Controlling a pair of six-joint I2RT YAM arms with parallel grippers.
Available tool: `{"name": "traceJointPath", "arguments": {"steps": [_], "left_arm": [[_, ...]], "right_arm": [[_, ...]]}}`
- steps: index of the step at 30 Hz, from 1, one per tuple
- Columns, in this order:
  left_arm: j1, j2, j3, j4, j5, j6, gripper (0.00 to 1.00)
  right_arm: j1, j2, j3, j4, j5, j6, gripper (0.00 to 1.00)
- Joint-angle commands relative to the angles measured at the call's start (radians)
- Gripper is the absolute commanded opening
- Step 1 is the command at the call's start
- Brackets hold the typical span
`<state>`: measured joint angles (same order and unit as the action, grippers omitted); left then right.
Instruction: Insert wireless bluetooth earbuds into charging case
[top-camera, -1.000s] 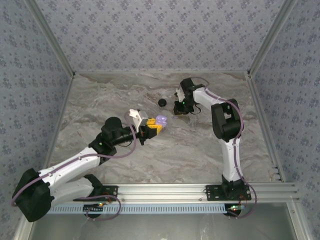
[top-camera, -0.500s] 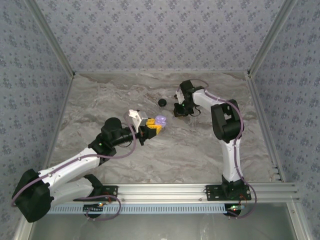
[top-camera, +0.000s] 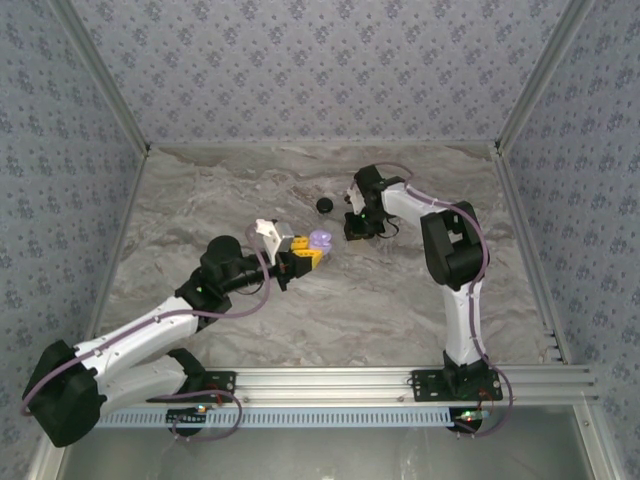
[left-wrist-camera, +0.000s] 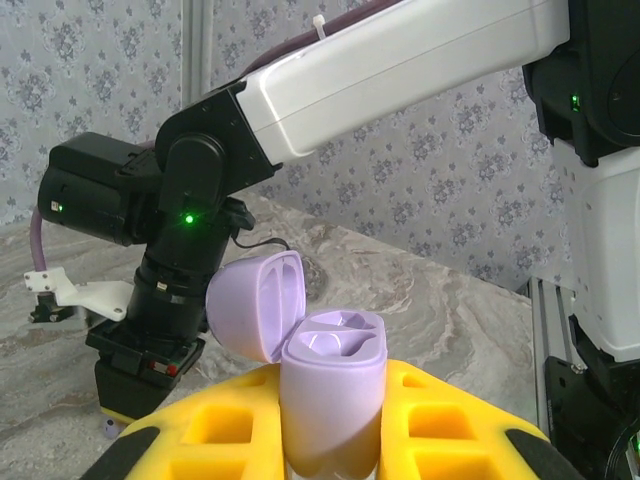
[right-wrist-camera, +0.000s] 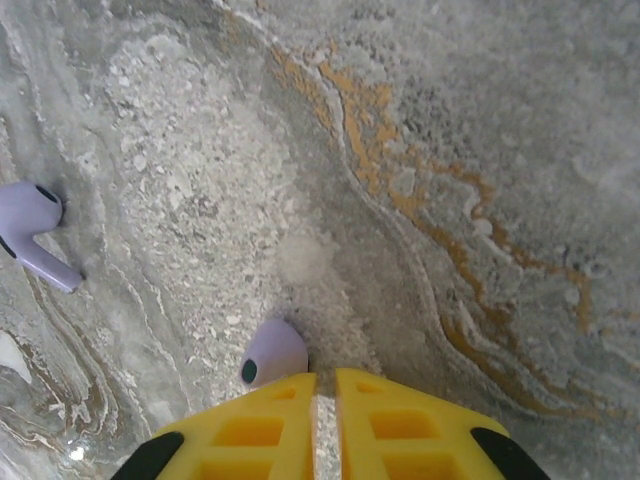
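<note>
The charging case (left-wrist-camera: 333, 385) is pale lavender, not black. It stands upright with my left gripper (left-wrist-camera: 333, 445) shut on it, lid (left-wrist-camera: 255, 305) hinged open and both sockets empty. From above, the case (top-camera: 321, 240) sits at the tip of the left gripper (top-camera: 312, 250) near mid-table. My right gripper (right-wrist-camera: 325, 385) is down at the table, its yellow fingers almost together with only bare table in the slit. One lavender earbud (right-wrist-camera: 272, 355) pokes out from under the left fingertip. A second lavender earbud (right-wrist-camera: 30, 225) lies on the table farther left.
A small black round object (top-camera: 322, 205) rests on the marble table (top-camera: 400, 290) just behind the two grippers. The right arm's wrist (left-wrist-camera: 190, 250) stands close behind the held case. Patterned walls (top-camera: 320, 70) enclose the table.
The right gripper has shifted a little toward the front of the table. The left arm and the case have barely moved.
</note>
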<state>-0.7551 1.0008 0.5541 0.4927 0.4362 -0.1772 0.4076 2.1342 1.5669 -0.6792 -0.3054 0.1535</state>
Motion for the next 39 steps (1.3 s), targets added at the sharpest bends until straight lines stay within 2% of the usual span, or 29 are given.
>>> {"name": "traceJointPath", "arguments": {"steps": [1, 7, 14, 24, 31, 39], "left_arm": [[-0.005, -0.028, -0.005, 0.017, -0.009, -0.01, 0.1], [-0.006, -0.03, -0.008, 0.017, -0.013, -0.008, 0.1], [-0.006, -0.03, -0.01, 0.019, -0.014, -0.007, 0.1], [-0.006, -0.035, -0.014, 0.015, -0.014, -0.004, 0.1], [-0.004, -0.04, -0.017, 0.017, -0.015, -0.004, 0.1], [-0.005, -0.044, -0.019, 0.015, -0.015, -0.006, 0.1]], "right_arm": [[0.015, -0.065, -0.003, -0.044, 0.027, 0.03, 0.17], [0.044, -0.081, 0.011, -0.045, 0.074, 0.083, 0.33], [0.078, -0.027, 0.061, -0.065, 0.186, 0.212, 0.43], [0.129, 0.057, 0.175, -0.157, 0.363, 0.305, 0.41], [0.132, 0.085, 0.209, -0.175, 0.364, 0.308, 0.35], [0.134, 0.114, 0.232, -0.179, 0.348, 0.31, 0.32]]}}
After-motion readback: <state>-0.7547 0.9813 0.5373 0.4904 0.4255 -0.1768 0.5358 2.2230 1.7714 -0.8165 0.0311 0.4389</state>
